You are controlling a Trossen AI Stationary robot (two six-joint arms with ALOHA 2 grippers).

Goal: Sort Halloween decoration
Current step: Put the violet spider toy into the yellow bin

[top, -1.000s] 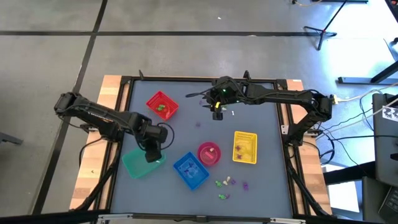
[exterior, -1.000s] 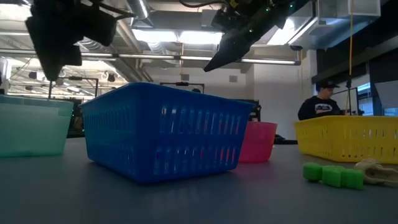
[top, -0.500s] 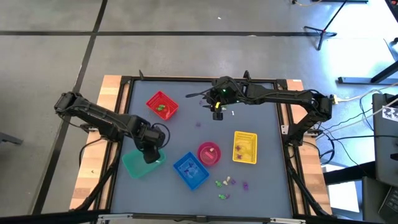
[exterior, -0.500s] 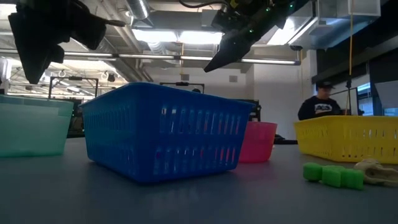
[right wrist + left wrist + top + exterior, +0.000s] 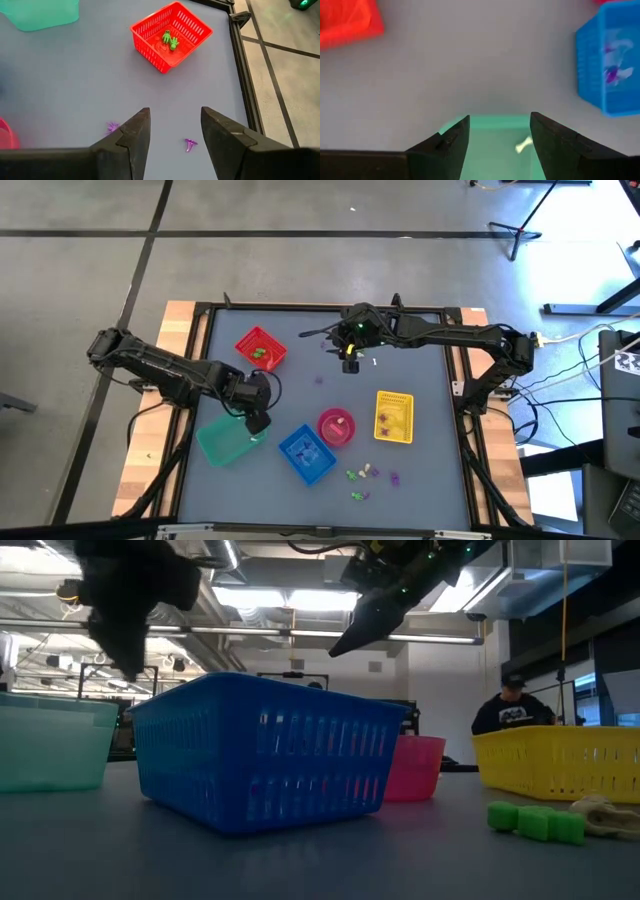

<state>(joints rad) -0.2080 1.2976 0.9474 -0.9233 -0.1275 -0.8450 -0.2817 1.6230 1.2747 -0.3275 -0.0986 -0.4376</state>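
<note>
A grey concrete floor (image 5: pixel 300 260) fills the upper half of the high view, crossed by dark seam lines. A black stand's legs (image 5: pixel 520 225) show at the upper right. The desk (image 5: pixel 300 405) sits at centre, its grey top framed in black with pale wooden edges. In the low view, long ceiling lights (image 5: pixel 300 598) and pipes run overhead, and a person (image 5: pixel 510 710) in dark clothes is at the right.
</note>
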